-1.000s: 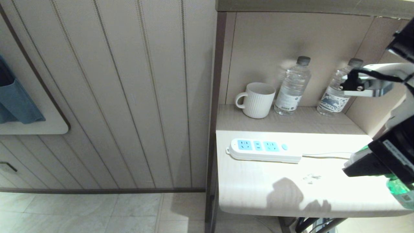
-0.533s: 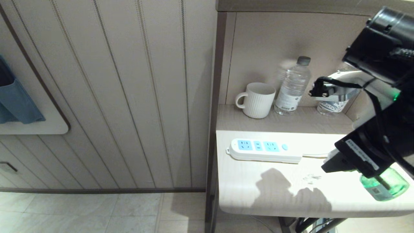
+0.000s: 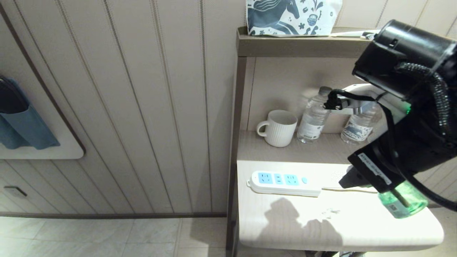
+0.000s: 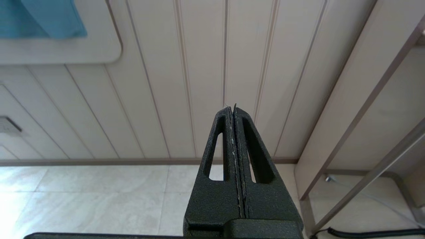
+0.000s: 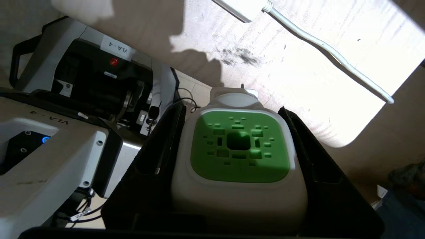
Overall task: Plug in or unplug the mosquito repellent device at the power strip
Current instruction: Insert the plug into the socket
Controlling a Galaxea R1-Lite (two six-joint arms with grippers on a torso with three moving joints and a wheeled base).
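The power strip [image 3: 282,182] lies flat on the lit white table [image 3: 321,228], its white cord [image 3: 350,189] running right; all its light-blue sockets are bare. My right gripper [image 3: 351,178] hovers above the table to the right of the strip, shut on the mosquito repellent device. The device's translucent green bottle [image 3: 403,204] sticks out below the black fingers. The right wrist view has the device's white-and-green head [image 5: 239,149] clamped between both fingers, gripper [image 5: 232,108], with the strip's end [image 5: 239,8] and cord [image 5: 332,53] beyond. My left gripper [image 4: 234,109] is shut and parked, facing the wall panel.
A white mug [image 3: 278,128] and two water bottles [image 3: 312,119] [image 3: 358,126] stand on the shelf behind the strip. A patterned bag [image 3: 292,16] sits on the top board. The panelled wall [image 3: 142,107] and tiled floor are at left. My own base [image 5: 83,76] lies below the table edge.
The head camera has risen, so the whole scene has slid down and the top board with the bag now shows. My right gripper has carried the device leftward, closer to the power strip.
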